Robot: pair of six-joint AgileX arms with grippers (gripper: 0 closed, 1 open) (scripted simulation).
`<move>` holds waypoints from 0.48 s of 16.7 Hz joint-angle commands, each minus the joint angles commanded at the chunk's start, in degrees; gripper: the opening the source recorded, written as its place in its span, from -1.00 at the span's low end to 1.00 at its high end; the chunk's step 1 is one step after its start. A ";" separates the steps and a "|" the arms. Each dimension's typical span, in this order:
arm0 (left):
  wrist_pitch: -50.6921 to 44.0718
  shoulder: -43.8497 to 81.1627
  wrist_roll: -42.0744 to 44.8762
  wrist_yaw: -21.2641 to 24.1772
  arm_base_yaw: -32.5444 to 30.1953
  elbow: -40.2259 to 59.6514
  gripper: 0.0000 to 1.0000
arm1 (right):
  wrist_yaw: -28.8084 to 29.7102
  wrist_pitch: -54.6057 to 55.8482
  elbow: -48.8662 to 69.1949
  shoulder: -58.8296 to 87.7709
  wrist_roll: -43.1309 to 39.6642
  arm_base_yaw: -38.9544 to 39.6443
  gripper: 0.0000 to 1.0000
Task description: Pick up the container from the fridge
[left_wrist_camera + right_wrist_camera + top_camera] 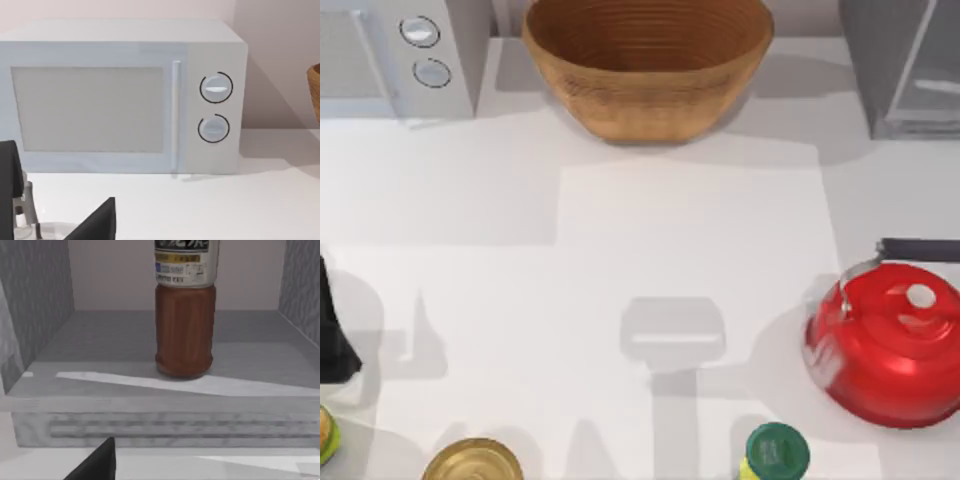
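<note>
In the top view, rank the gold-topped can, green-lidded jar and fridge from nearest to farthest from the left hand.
From the left hand at the table left edge:
1. gold-topped can, lower left of the view.
2. green-lidded jar, lower edge, right of centre.
3. fridge, upper right corner.

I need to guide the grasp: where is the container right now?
The container stands upright on the floor of the fridge, which sits at the table's far right corner, beyond the red kettle.
</note>
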 joint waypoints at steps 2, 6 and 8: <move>0.00 0.00 0.00 0.00 0.00 0.00 1.00 | 1.99 -3.14 5.48 2.64 -0.11 1.60 1.00; 0.00 0.00 0.00 0.00 0.00 0.00 1.00 | 7.19 -12.67 22.46 8.94 -0.18 6.45 1.00; 0.00 0.00 0.00 0.00 0.00 0.00 1.00 | 9.88 -17.91 31.15 12.01 -0.18 9.15 1.00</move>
